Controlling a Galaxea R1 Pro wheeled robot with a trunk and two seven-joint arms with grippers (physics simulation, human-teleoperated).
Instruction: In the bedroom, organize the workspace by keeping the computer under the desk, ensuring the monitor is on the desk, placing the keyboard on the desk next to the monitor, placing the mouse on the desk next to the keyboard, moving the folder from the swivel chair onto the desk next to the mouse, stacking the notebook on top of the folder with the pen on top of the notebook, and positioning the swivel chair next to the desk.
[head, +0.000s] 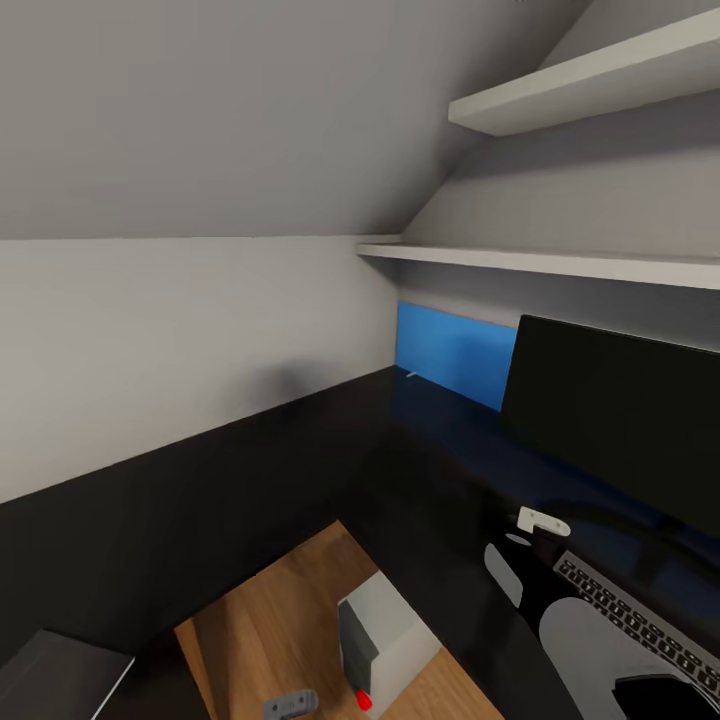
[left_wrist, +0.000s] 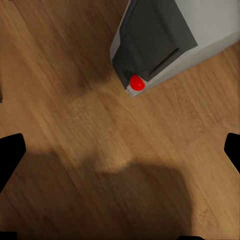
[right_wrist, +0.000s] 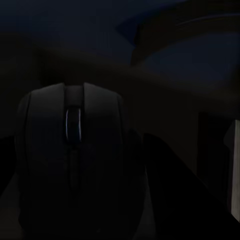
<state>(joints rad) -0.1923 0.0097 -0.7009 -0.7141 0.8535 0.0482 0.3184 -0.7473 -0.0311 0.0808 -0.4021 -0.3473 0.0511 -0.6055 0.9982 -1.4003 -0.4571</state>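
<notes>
The black desk (head: 250, 480) wraps around the corner. The monitor (head: 620, 420) stands on it at the right, with the keyboard (head: 640, 620) in front of it. My right gripper (head: 515, 548) hovers low over the desk just left of the keyboard. In the right wrist view the black mouse (right_wrist: 75, 160) sits close between its dark fingers (right_wrist: 160, 170), which press its sides. The grey computer (head: 385, 640) stands on the floor under the desk, its red light (left_wrist: 136, 82) showing. My left gripper (left_wrist: 120, 160) hangs open above the floor beside it. A flat grey notebook (head: 60, 675) lies at the desk's near left.
A blue wall panel (head: 455, 355) runs behind the desk. Two white shelves (head: 560, 262) jut out above the monitor under the sloped ceiling. Light wood floor (head: 270, 620) shows in the desk's inner corner around the computer.
</notes>
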